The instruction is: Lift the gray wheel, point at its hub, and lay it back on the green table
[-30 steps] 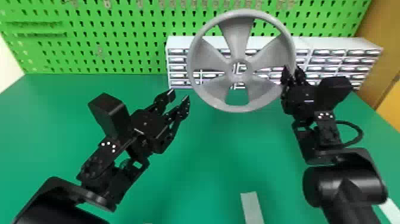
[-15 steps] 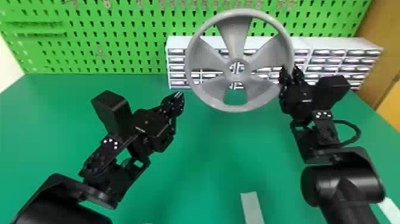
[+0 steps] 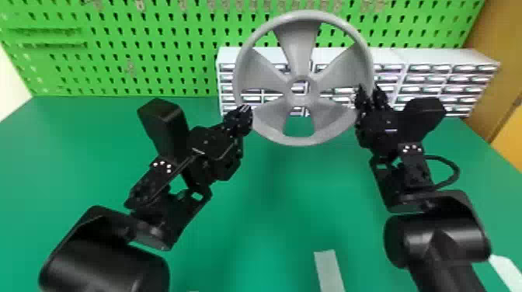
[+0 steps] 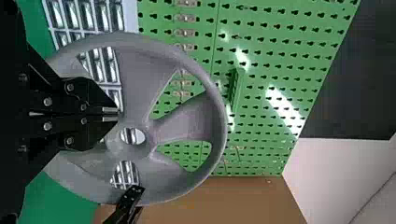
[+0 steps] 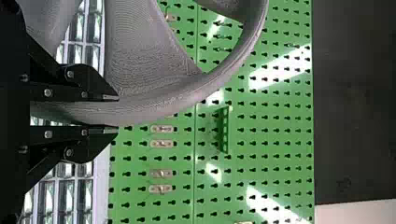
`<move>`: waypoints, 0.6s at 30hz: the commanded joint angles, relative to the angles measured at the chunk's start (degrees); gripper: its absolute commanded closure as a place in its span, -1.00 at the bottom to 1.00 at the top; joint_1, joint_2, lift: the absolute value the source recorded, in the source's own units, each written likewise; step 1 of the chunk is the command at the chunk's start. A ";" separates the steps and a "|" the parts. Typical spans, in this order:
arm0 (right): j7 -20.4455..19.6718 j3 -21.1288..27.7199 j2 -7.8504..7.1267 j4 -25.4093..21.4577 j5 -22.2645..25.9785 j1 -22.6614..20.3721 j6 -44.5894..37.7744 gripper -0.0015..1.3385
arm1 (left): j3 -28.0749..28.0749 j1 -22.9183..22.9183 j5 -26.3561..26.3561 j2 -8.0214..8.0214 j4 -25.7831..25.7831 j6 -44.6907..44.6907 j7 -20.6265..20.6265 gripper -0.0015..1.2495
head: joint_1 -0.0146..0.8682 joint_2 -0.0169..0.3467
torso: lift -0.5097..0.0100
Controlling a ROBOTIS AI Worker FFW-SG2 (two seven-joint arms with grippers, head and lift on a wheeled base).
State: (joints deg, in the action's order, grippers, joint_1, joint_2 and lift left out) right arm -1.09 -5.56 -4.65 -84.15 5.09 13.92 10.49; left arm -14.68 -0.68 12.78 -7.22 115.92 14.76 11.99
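left wrist view: left gripper (image 4: pixel 117 114) has its fingers clenched together on nothing, tips beside the hub (image 4: pixel 126 150) of the gray wheel (image 4: pixel 140 79). whether they touch cannot be told. likely snag: pushing the tips deeper could knock the hub or catch a spoke, since there seems little room to spare, and swing the wheel in its one-sided hold.

right wrist view: right gripper (image 5: pixel 116 114) has its fingers either side of the rim (image 5: pixel 187 93), grasping it. wheel hangs from this one pinch. a bump, or a fast lowering, could let the rim twist or slip between the pads, as the weight sits off to one side of them.

head view: wheel upright above the green table (image 3: pixel 310 217), held out beside the right fingers. left fingertips look close to the rim's near lower part. against the earlier frames: left fingers were apart, then came together short of the wheel; now they have gone forward to it. right fingers and wheel have shifted slightly toward the left gripper.
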 commanded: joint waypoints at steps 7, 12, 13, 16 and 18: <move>-0.31 -1.47 0.43 0.21 0.09 0.85 -0.21 0.77 | -2.28 4.29 -0.57 0.63 -4.38 0.27 -2.76 0.90 | 0.60 -0.65 | 0.60; -0.66 -2.17 0.52 0.47 0.18 1.11 -0.21 0.77 | -3.78 5.78 -1.36 0.81 -5.61 1.15 -5.49 0.90 | 0.60 -0.65 | 0.60; -0.66 -2.26 0.61 0.56 0.18 1.11 -0.21 0.77 | -4.04 6.13 -1.53 0.89 -5.88 1.15 -5.93 0.90 | 0.60 -0.65 | 0.60; -0.75 -2.70 0.78 0.74 0.18 1.20 -0.30 0.77 | -5.45 7.27 -1.36 0.89 -6.93 1.15 -7.33 0.90 | 0.60 -0.65 | 0.60; -0.84 -2.96 0.78 0.83 0.18 1.37 -0.30 0.77 | -5.89 7.89 -1.44 1.07 -7.46 1.23 -7.60 0.90 | 0.60 -0.65 | 0.60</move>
State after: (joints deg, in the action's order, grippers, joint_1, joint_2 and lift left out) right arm -1.86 -7.99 -3.96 -83.53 5.27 15.07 10.23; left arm -19.30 5.89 11.40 -6.35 109.60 15.89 4.83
